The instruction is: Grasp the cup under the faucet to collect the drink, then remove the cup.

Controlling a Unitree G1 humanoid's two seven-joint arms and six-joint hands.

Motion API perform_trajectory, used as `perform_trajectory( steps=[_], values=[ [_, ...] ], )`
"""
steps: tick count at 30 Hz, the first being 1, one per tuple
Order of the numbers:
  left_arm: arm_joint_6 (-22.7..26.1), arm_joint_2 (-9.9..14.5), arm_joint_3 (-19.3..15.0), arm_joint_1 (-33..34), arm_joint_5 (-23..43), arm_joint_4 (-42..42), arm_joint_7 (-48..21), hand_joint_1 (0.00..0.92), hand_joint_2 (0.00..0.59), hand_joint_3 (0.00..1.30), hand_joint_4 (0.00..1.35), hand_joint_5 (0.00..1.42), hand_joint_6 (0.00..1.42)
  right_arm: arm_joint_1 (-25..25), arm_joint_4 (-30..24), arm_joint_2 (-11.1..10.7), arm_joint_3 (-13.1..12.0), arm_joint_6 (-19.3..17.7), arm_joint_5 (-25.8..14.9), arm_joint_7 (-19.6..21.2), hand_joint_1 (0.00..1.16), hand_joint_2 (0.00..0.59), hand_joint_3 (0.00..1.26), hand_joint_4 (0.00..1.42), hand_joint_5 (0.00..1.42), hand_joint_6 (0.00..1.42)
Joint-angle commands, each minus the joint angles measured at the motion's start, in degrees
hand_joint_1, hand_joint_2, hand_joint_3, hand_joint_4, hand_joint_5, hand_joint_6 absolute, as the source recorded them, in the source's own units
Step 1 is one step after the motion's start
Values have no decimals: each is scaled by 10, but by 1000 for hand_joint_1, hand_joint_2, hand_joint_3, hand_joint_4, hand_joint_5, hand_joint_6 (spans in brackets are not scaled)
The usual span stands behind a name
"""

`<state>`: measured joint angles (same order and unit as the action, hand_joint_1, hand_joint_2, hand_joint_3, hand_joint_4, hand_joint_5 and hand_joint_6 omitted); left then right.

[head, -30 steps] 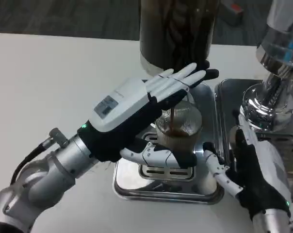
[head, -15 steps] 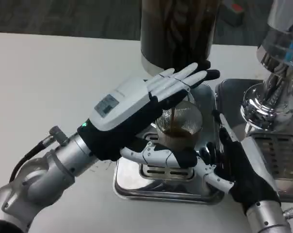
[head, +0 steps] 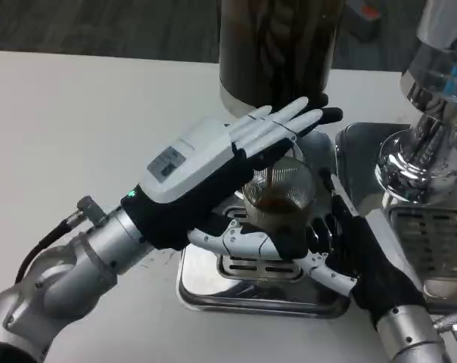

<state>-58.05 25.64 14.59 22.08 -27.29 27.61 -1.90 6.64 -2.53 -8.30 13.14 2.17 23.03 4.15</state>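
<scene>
Partly hidden, cup [head: 280,198] sits on drip tray; right hand's [head: 357,253] fingers spread.

Label on left robot hand [head: 213,162] too blurred to read

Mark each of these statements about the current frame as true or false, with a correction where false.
1. A dark stream is pouring into the cup. True.
2. The cup lies tipped over on the table. False: it stands upright on the metal drip tray.
3. The left robot hand reaches over the cup, fingers stretched out. True.
4. The right robot hand rests far from the cup at the table edge. False: it is right beside the cup.
5. The cup is full to the brim. False: it is partly filled.
</scene>
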Motion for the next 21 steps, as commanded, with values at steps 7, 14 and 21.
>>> perform_trajectory(
  steps=[7, 14, 21],
  values=[
    [12, -2, 3, -15, -19, -14, 7, 0, 136, 85, 0, 118, 62, -14, 11, 0, 2, -21, -9, -5, 526, 253, 0, 0, 0, 0],
    [32, 12, -39, -31, 0, -22, 37, 0, 146, 86, 0, 118, 45, -15, 16, 1, 2, -23, -10, -3, 527, 253, 0, 0, 0, 0],
    [51, 17, -93, -69, -5, -36, 79, 0, 151, 95, 0, 98, 41, -17, 14, -4, 7, -22, -2, -6, 527, 253, 0, 0, 0, 0]
  ],
)
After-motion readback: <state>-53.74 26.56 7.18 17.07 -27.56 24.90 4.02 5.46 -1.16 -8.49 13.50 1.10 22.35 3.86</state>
